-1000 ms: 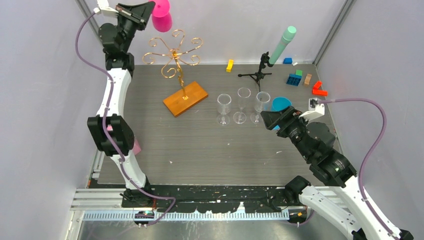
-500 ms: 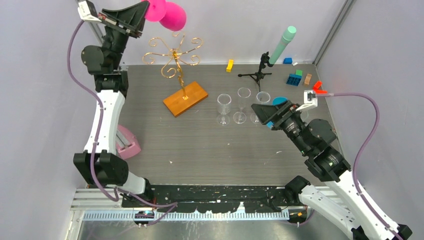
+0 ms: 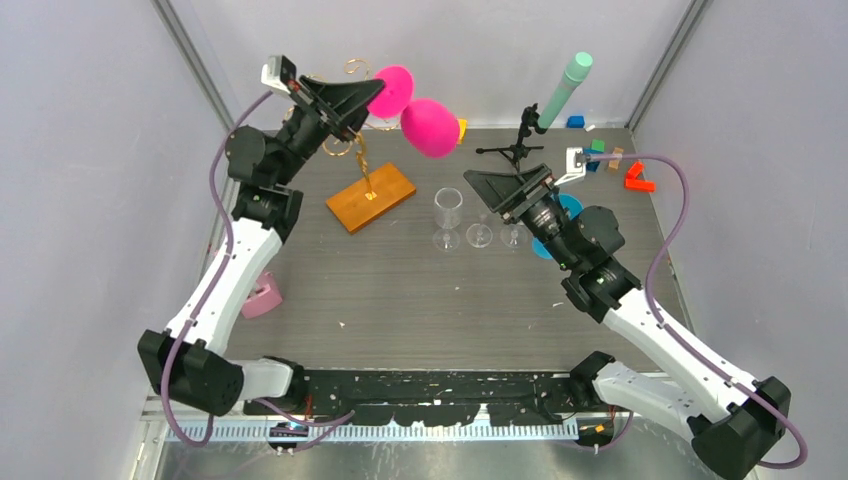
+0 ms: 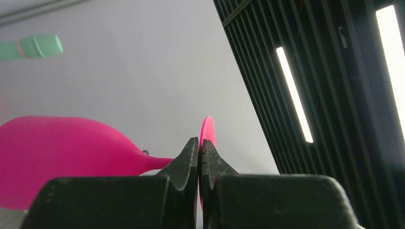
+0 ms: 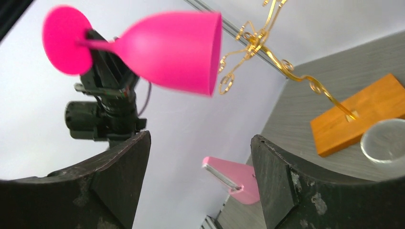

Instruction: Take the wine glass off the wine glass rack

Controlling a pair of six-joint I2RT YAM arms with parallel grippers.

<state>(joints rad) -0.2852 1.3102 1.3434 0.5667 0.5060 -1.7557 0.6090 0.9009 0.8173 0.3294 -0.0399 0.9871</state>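
Far left, low on the surface: small pink block, half hidden behind the left arm, not involved.

Higher and rightward: left fingers pinched fully shut on the flat foot of the pink wine glass. Glass lying sideways in the air, foot at the fingers, bowl pointing right, well above the surface and just right of the wine glass rack. Rack's gold arms mostly hidden behind the left arm. From the right wrist view, bowl rim close by one gold curl; touching or apart, cannot tell.

Centre: clear glasses upright in a row.

Right of them: right fingers spread wide, holding nothing, aimed at the pink bowl.

Judged step: lift-off as good as done, carry-away in hand. Next calls for passing the glass, still sideways, across to the open fingers.
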